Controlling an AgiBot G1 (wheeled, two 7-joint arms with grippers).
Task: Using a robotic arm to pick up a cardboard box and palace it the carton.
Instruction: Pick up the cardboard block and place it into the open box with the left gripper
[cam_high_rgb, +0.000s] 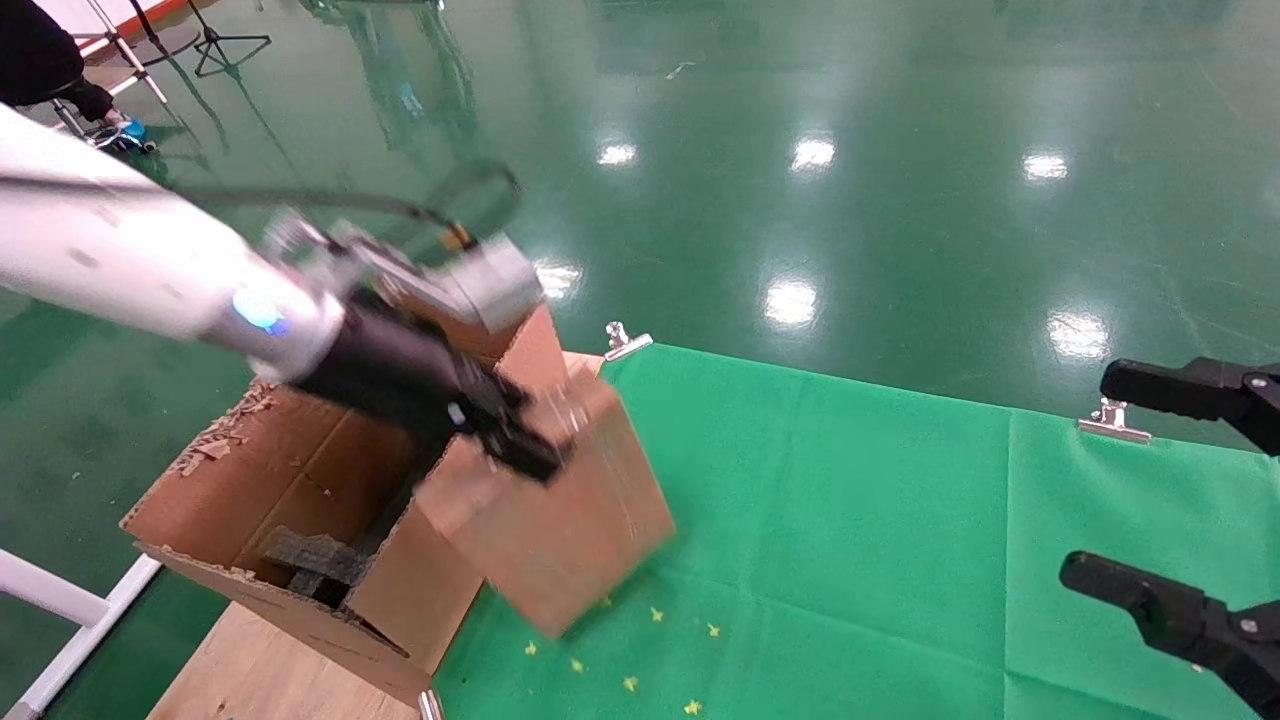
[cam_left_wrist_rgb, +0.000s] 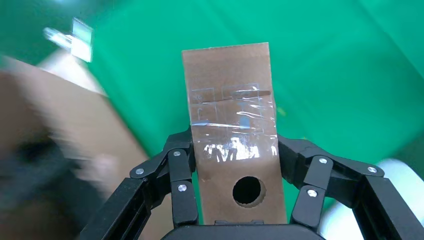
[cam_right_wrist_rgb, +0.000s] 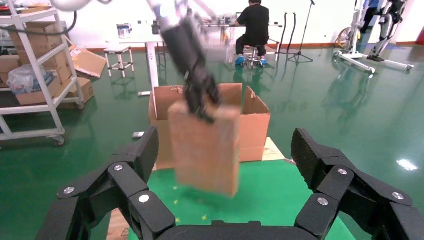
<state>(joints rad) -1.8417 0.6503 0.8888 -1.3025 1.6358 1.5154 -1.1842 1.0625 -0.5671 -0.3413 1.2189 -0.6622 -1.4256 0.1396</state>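
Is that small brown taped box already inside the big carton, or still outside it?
Outside. The small taped brown cardboard box hangs from the left gripper, above the green cloth, beside the big flapped carton.

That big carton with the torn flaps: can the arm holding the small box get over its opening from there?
Probably yes. The left gripper, shut on the small box, hangs beside the carton, whose flaps stand open with the left arm reaching over them.

Taped brown cardboard box (cam_high_rgb: 560, 510) hangs tilted, airborne, beside the open carton (cam_high_rgb: 300, 500) (ragged flaps).
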